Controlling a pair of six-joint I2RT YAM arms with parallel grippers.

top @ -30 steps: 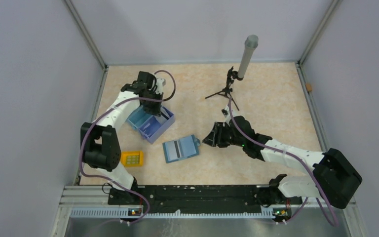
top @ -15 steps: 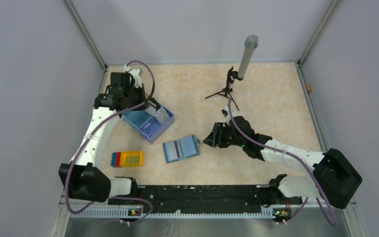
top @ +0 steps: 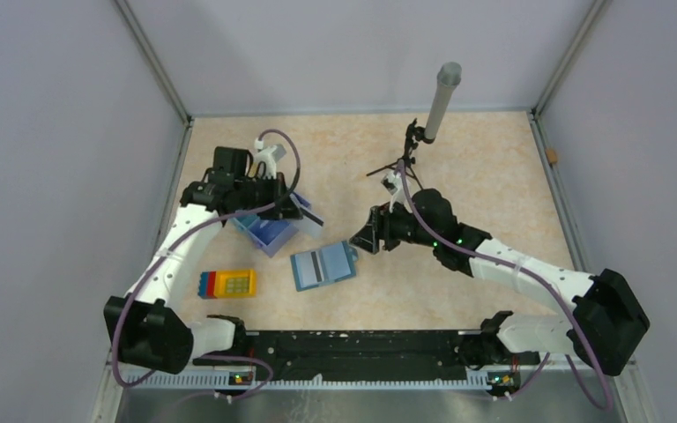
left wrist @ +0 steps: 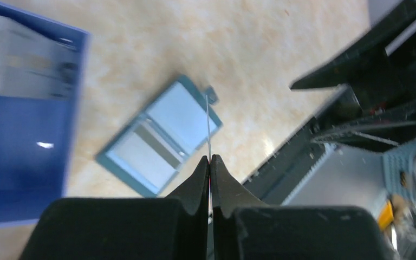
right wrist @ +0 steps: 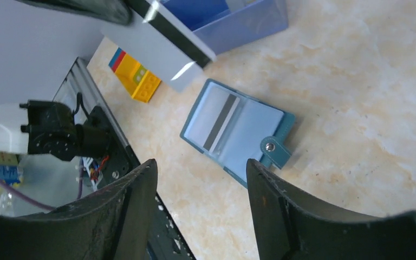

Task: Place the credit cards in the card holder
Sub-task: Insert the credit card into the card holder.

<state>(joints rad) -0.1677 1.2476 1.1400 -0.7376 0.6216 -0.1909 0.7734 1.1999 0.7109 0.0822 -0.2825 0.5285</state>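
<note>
Holder (top: 322, 266) lies open, flat; left gripper (top: 294, 206), at its 11 o'clock by the tray (top: 269, 236), pinches a striped card (top: 310, 220); right gripper (top: 360, 240) at its 2 o'clock. Left wrist: fingers (left wrist: 195, 184) clamp the card edge-on. Right wrist: jaws spread, empty, holder at 12 o'clock.
</note>
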